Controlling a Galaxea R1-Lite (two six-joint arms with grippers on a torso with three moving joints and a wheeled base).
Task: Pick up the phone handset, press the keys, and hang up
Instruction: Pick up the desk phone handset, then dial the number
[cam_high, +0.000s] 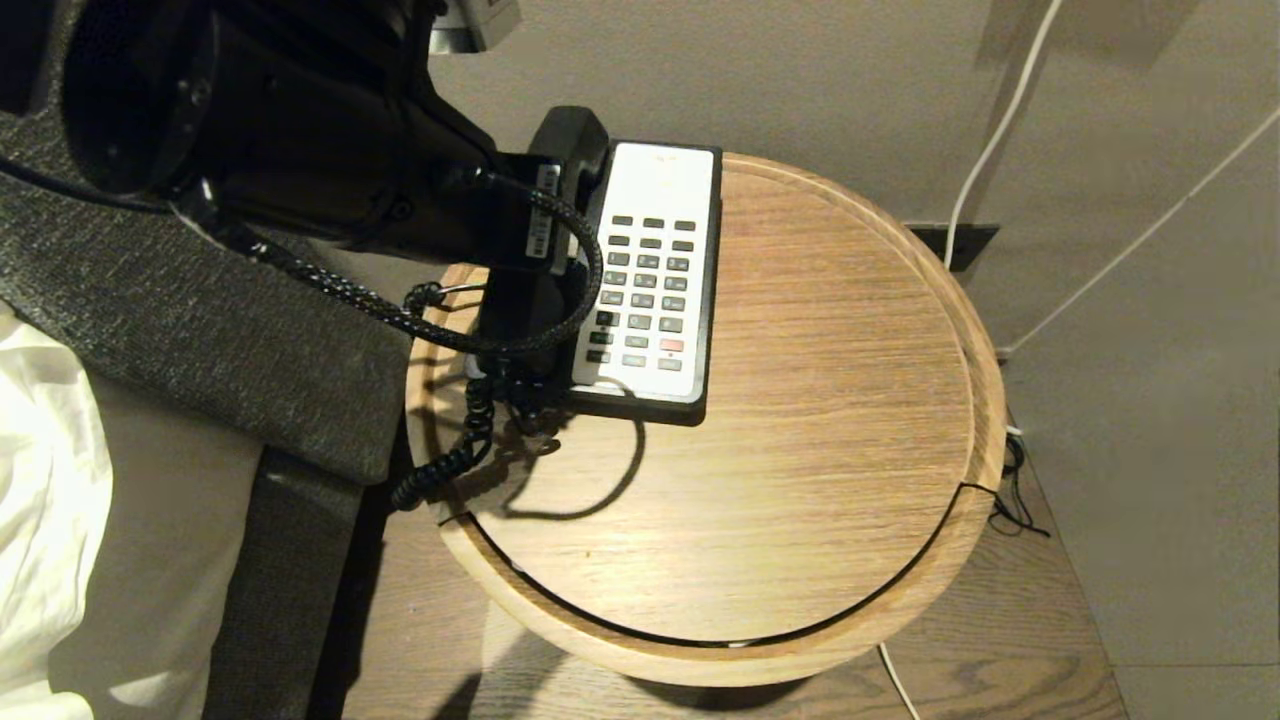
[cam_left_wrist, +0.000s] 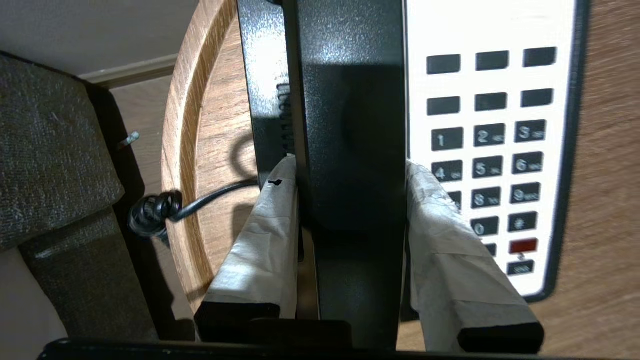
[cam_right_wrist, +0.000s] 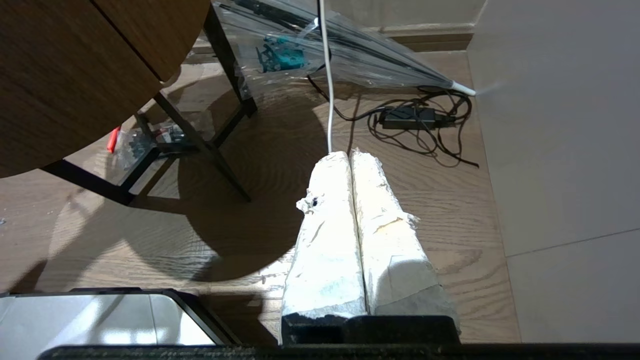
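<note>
Your left gripper (cam_left_wrist: 350, 175) is clamped on the phone handset (cam_left_wrist: 350, 125) beside the keys (cam_left_wrist: 487, 135); your right gripper (cam_right_wrist: 352, 160) hangs pinched closed above the floor (cam_right_wrist: 150, 225).

The glossy black phone handset (cam_left_wrist: 350, 150) lies lengthwise just beside the dark grey keys (cam_left_wrist: 487, 165).

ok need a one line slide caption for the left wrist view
Left gripper closed on the black phone handset, tape-wrapped fingers on either side, the keys alongside on the round wooden table.
</note>
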